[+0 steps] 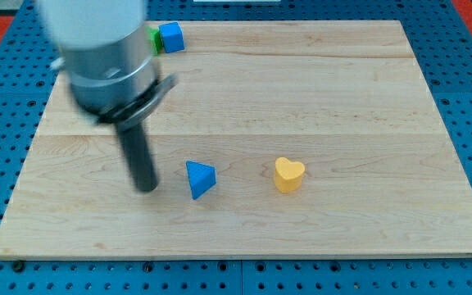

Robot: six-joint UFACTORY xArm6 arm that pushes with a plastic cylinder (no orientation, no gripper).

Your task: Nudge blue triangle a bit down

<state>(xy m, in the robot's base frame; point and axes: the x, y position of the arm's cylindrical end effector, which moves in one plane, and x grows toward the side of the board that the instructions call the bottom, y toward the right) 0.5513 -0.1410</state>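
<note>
The blue triangle lies on the wooden board, a little left of centre in the lower half. My tip rests on the board just to the view's left of the triangle, with a small gap between them. The dark rod rises from the tip to the grey arm body at the view's top left.
A yellow heart lies to the view's right of the triangle. A blue cube sits at the board's top edge, with a green block beside it, partly hidden by the arm. Blue pegboard surrounds the board.
</note>
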